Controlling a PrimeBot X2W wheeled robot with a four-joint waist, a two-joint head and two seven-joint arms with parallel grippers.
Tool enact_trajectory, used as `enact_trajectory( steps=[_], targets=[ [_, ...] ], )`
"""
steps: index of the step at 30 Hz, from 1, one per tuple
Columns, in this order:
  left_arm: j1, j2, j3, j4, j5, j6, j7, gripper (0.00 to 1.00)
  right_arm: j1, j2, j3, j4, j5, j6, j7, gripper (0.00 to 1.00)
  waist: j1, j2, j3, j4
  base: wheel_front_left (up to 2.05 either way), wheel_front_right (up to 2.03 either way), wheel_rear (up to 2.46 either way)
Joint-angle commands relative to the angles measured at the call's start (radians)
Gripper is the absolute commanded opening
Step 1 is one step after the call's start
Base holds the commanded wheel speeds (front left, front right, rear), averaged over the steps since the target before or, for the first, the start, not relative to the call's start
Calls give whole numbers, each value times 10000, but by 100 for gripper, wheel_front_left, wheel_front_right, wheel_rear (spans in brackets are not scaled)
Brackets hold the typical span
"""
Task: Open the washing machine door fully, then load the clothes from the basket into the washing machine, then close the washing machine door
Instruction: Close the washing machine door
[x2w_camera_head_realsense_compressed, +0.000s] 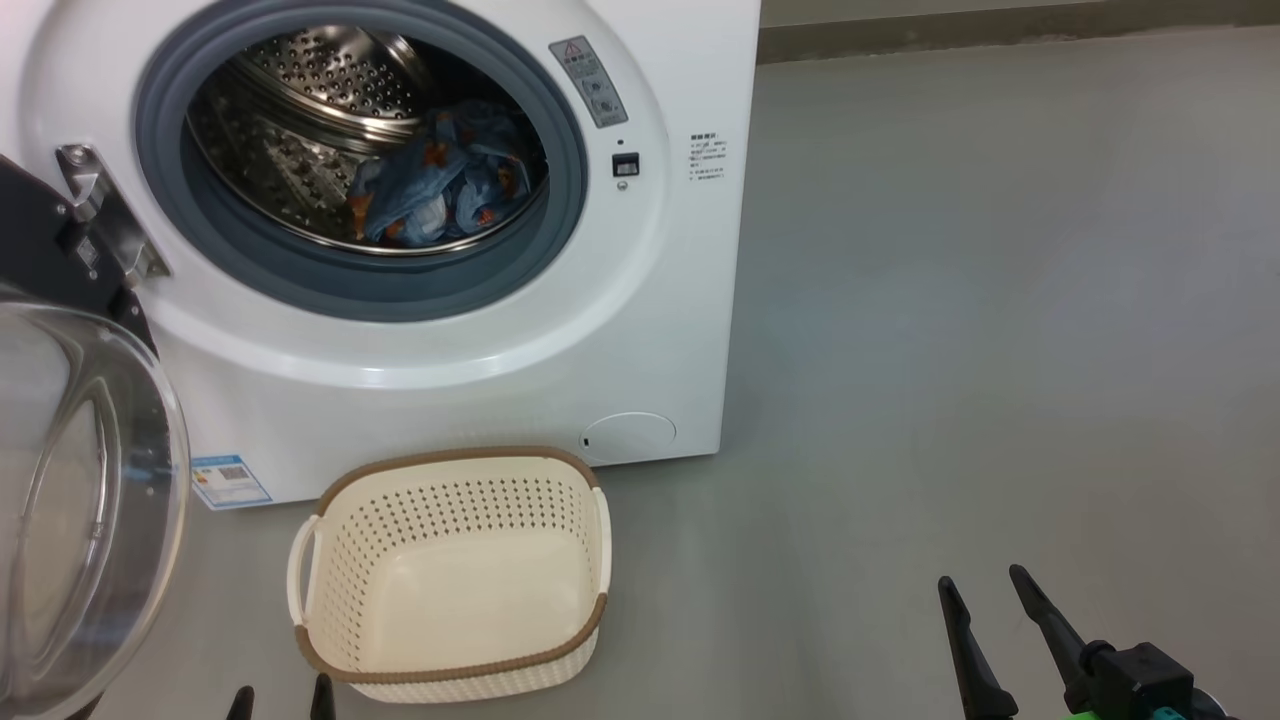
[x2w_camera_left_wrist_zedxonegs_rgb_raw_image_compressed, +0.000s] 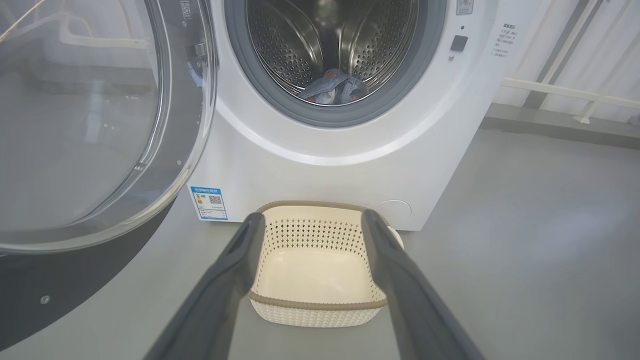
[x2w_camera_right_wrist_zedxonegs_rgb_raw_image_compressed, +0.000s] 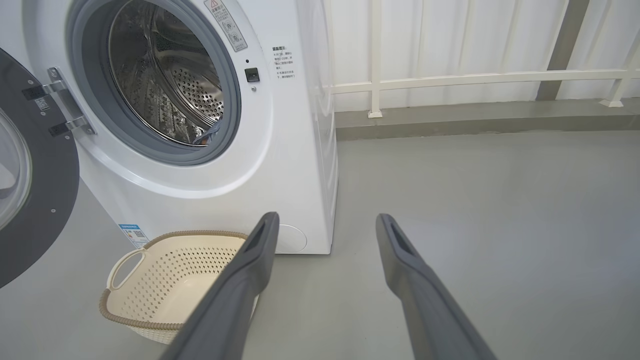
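While door (x2w_camera_head_realsense_compressed: 90, 480) is swung open at 9 o'clock, clothes (x2w_camera_head_realsense_compressed: 440, 180) seen in drum (x2w_camera_head_realsense_compressed: 330, 70), basket (x2w_camera_head_realsense_compressed: 450, 575) at 6 o'clock; left gripper (x2w_camera_head_realsense_compressed: 280, 697), right gripper (x2w_camera_head_realsense_compressed: 980, 580) jaws spread.

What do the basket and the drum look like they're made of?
The basket looks like matte cream plastic, moulded with rows of holes; its brown rim mimics weave. The drum seems polished steel: shiny, reflective, perforated.

White washing machine (x2w_camera_head_realsense_compressed: 640, 330) with grey gasket (x2w_camera_head_realsense_compressed: 360, 290) and silvery hole-dotted drum (x2w_camera_head_realsense_compressed: 300, 80), blue clothes (x2w_camera_head_realsense_compressed: 440, 185) printed orange, cream perforated basket (x2w_camera_head_realsense_compressed: 450, 505) rimmed woven brown, door (x2w_camera_head_realsense_compressed: 30, 240) black around clear glass, floor (x2w_camera_head_realsense_compressed: 950, 300) plain grey.
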Motion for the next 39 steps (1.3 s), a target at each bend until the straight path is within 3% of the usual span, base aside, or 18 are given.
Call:
enact_trajectory(
  steps=[1,23,39],
  targets=[
    [-527,26,359,-257,140,33,-67,100,-317,-95,251,-231,64,16,-48,100,0,-1,7,-19,-73,73,0],
    [-558,26,279,-230,153,53,-67,100,-331,-95,212,-210,42,16,-48,100,0,-1,-61,103,-7,7,0],
    [-551,26,500,-277,229,65,-67,100,-335,-95,270,-220,-6,16,-48,100,0,-1,-159,1064,0,0,0]
  ],
)
